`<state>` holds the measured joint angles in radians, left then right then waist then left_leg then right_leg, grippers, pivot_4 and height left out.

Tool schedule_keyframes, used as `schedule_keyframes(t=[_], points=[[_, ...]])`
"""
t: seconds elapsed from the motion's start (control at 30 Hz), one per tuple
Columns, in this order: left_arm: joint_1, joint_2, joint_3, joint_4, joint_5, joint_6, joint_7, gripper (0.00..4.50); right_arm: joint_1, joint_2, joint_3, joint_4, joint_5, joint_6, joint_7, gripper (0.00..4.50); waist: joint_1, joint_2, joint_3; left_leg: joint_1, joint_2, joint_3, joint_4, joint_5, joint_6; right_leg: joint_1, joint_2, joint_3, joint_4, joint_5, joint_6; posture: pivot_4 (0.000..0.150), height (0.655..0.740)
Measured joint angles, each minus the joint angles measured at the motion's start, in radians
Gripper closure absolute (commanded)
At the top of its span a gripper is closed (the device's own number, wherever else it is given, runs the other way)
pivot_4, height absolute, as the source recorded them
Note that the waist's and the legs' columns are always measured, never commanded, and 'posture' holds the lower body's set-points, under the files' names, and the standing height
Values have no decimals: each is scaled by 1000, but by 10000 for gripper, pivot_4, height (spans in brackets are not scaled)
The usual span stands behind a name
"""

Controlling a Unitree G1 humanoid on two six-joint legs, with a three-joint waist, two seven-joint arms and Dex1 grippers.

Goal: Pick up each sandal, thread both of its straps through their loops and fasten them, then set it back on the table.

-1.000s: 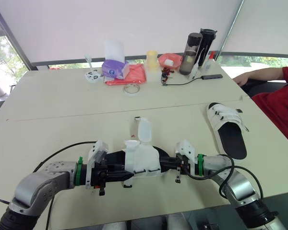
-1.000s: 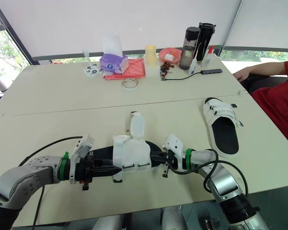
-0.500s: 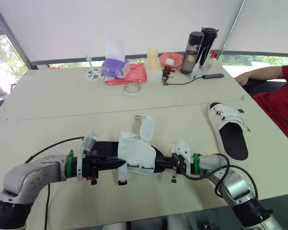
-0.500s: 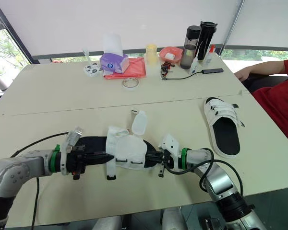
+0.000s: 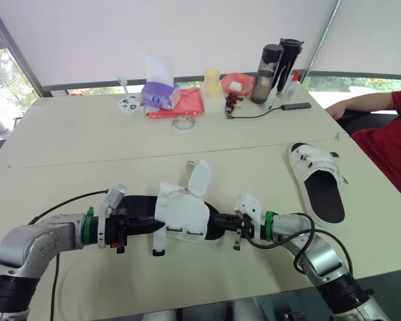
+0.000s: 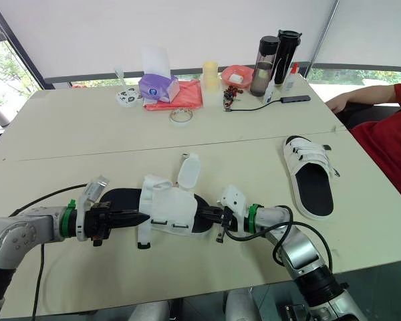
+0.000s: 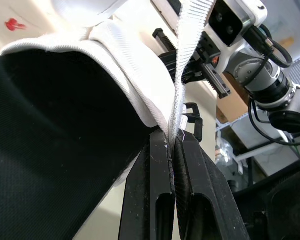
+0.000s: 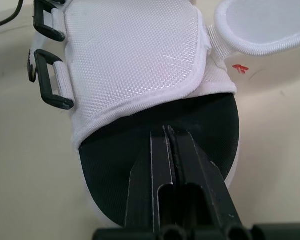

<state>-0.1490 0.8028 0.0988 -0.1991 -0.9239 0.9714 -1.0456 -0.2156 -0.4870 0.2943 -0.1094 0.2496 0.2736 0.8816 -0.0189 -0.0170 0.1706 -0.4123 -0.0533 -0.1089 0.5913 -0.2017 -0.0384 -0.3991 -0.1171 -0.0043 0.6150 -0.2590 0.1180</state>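
A white sandal with a black sole rests on the near middle of the table, between my two grippers. My left gripper is shut on one of its narrow white straps, pinched between the fingers. My right gripper is shut and empty, pressing on the black sole at the sandal's other end. One rounded strap flap stands up unfastened, and two black loops hang from the white upper. The second sandal lies on the table to the right with its straps across it.
Along the table's far edge stand a purple tissue box, a red cloth, a tape ring, a yellow cup, a pink bowl and two dark bottles. A person's red-sleeved arm rests at the right.
The sandal and both grippers have shifted to the left. My left arm has drawn back leftward with the strap, and the right gripper followed, still pressing on the sole.
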Motion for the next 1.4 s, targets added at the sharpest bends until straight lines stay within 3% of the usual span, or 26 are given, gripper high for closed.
schedule_keyframes(t=[0.13, 0.23, 0.47, 0.87, 1.13, 1.4], points=[[-7, 0, 0, 11, 0, 0, -7, 44905, -2, 0, 4, 4, -1, -6, -2, 45000, -1, 0, 0, 0, 0, 0, 0, 0, 1, 0, 0, 0, 0, 0, 0, 1500, 7400], [-14, 0, 9, 18, -2, 1, -12, 35898, -2, 0, 5, 6, -2, -12, -4, 45000, 1, 0, 0, 0, 0, 0, 0, 1, 1, 0, 0, 0, 0, 0, 0, 1500, 7400], [-19, -10, 73, 18, -24, 4, -9, 525, -2, -1, -1, 17, -11, -17, -10, 45000, 6, 0, -1, 4, -1, 0, 2, -1, -2, 2, -2, 0, -1, 0, 0, 1500, 7400], [-165, -102, 106, -19, -97, 24, 100, 525, -5, 0, 0, 21, -11, -19, -9, 45000, 7, -1, -2, 4, -2, -1, 2, 0, 0, 7, 0, -1, 0, 0, 0, 1500, 7400], [-112, -65, 1, -50, -76, 49, 52, 525, -6, 2, -1, 24, -11, -19, -9, 45000, 7, -1, -2, 4, -2, -1, 2, 0, -1, 6, 0, 0, 0, 0, 0, 1500, 7400], [-98, -65, 102, -51, -103, 44, 90, 525, 1, 4, -5, 24, -11, -21, -10, 45000, 7, -1, -2, 4, -2, -2, 3, -1, -2, 4, -1, 0, -1, 0, 0, 1500, 7400]])
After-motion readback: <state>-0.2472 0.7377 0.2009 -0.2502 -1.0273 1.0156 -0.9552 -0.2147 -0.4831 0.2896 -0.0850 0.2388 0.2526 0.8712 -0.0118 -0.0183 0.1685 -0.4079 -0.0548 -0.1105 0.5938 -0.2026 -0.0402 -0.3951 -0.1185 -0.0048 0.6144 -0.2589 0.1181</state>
